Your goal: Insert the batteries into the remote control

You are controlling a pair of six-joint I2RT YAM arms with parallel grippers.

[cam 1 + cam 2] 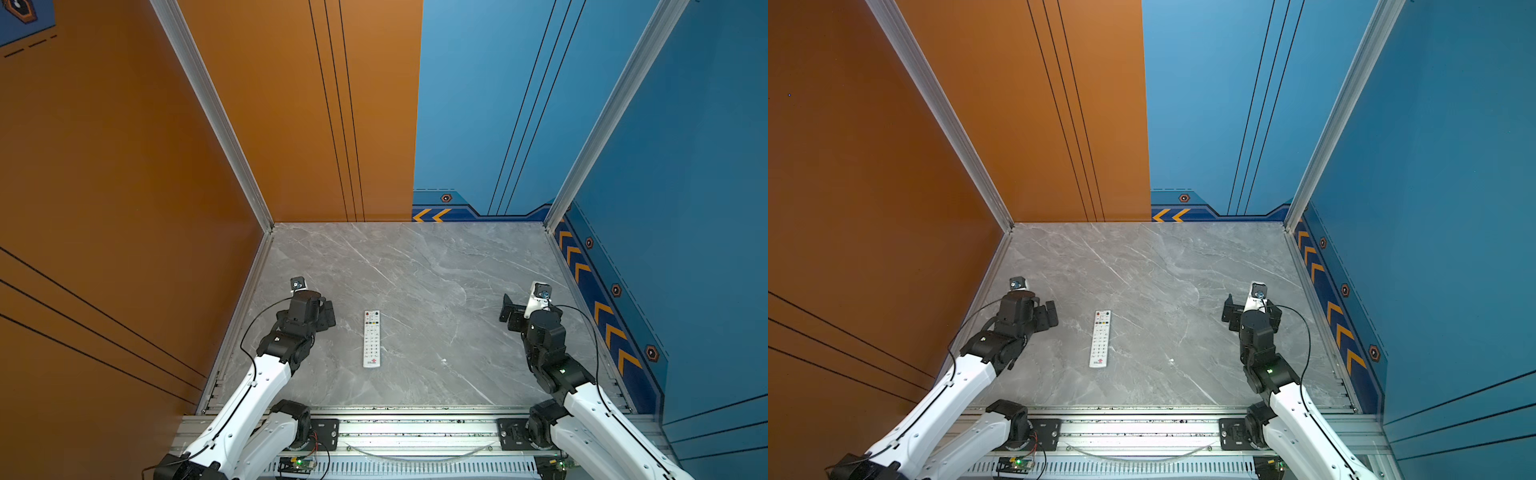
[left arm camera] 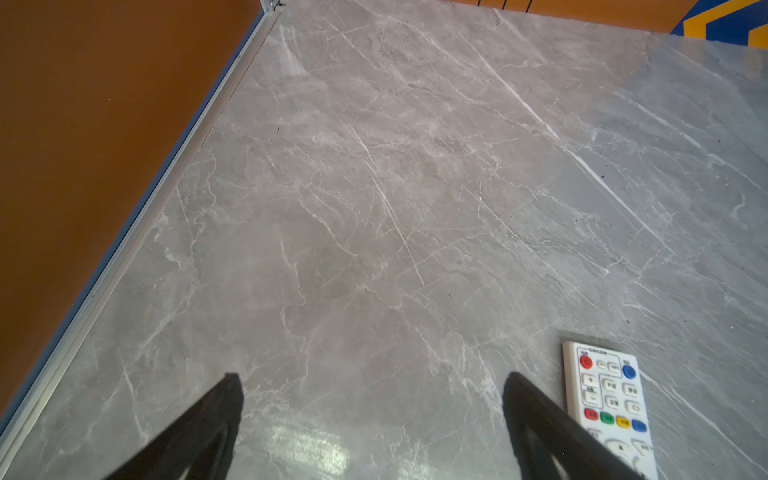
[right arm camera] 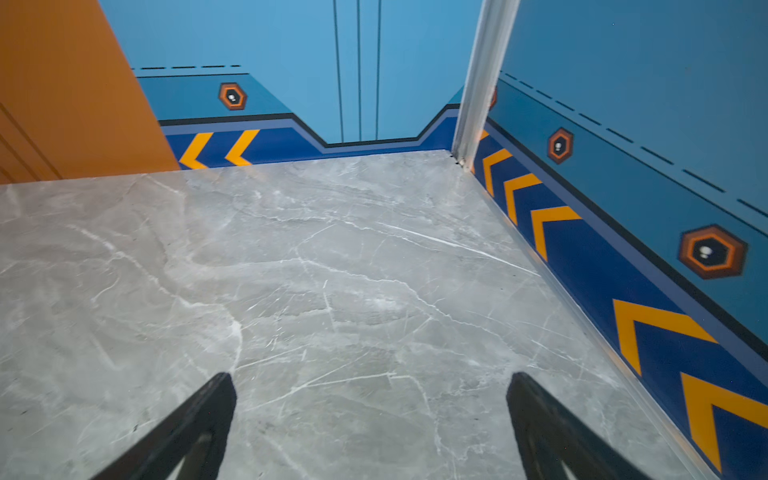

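Note:
The white remote control lies flat on the grey marble table in both top views, buttons up, with its red-logo end toward the front edge. Its coloured-button end also shows in the left wrist view as the remote control, just outside one finger. My left gripper hovers a little to the left of the remote, open and empty. My right gripper stands open and empty far to the right, near the blue wall. The batteries are out of view.
The marble table is boxed in by an orange wall on the left, a blue wall on the right and a back wall. An aluminium rail carrying both arm bases runs along the front edge.

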